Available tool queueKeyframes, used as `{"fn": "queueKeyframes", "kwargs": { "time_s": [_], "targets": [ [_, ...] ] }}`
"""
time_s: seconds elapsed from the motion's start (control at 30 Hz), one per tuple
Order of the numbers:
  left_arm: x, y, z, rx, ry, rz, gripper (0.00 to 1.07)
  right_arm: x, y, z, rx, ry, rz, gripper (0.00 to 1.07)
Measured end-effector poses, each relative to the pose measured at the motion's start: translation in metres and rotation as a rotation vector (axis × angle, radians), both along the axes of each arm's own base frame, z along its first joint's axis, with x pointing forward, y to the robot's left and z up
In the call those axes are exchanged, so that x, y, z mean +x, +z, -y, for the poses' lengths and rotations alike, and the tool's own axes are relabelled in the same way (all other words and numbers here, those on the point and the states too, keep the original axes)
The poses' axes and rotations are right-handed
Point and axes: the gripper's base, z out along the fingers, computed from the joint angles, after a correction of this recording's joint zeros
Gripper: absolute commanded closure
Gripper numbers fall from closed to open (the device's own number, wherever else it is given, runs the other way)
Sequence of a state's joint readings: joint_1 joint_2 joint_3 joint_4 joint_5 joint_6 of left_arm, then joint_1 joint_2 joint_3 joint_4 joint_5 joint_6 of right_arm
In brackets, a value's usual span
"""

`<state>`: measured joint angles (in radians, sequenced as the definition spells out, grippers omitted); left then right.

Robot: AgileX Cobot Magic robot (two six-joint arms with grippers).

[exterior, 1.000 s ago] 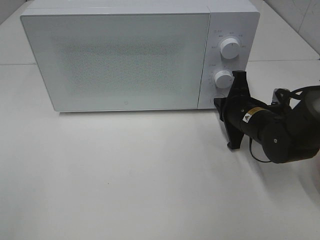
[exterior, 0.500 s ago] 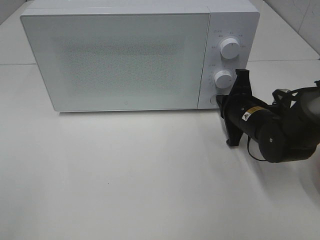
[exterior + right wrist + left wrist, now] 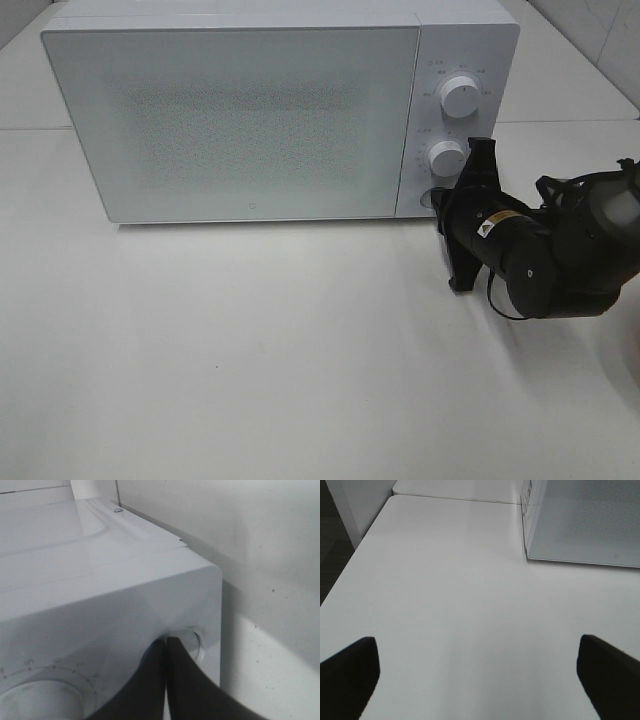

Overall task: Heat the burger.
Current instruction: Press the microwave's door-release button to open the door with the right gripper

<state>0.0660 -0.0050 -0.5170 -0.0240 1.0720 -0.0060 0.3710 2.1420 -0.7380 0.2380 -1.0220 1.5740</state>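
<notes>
right tool (image 3: 166, 641) shut, empty, tip on microwave (image 3: 250, 110) release button (image 3: 194, 641), panel's lower right, guessing to pop the door | left tool (image 3: 477, 645) wide open, empty

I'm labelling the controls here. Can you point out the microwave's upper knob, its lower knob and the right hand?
upper knob (image 3: 458, 96): exterior high view, centre of its round face.
lower knob (image 3: 447, 157): exterior high view, centre of its face.
right hand (image 3: 166, 641): right wrist view, where the shut fingertips meet.
</notes>
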Motion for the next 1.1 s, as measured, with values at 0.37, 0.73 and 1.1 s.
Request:
{"fn": "queueKeyframes", "kwargs": {
  "time_s": [0.37, 0.73, 1.1],
  "targets": [
    [0.0, 0.0, 0.0, 0.0, 0.0, 0.0, 0.07, 0.012, -0.002, -0.006, 0.004, -0.037, -0.01, 1.06],
    [0.0, 0.0, 0.0, 0.0, 0.0, 0.0, 0.07, 0.012, -0.003, -0.007, -0.006, -0.048, -0.006, 1.06],
    [0.0, 0.0, 0.0, 0.0, 0.0, 0.0, 0.07, 0.012, -0.004, -0.007, -0.023, -0.036, -0.001, 1.06]
  ]
}}
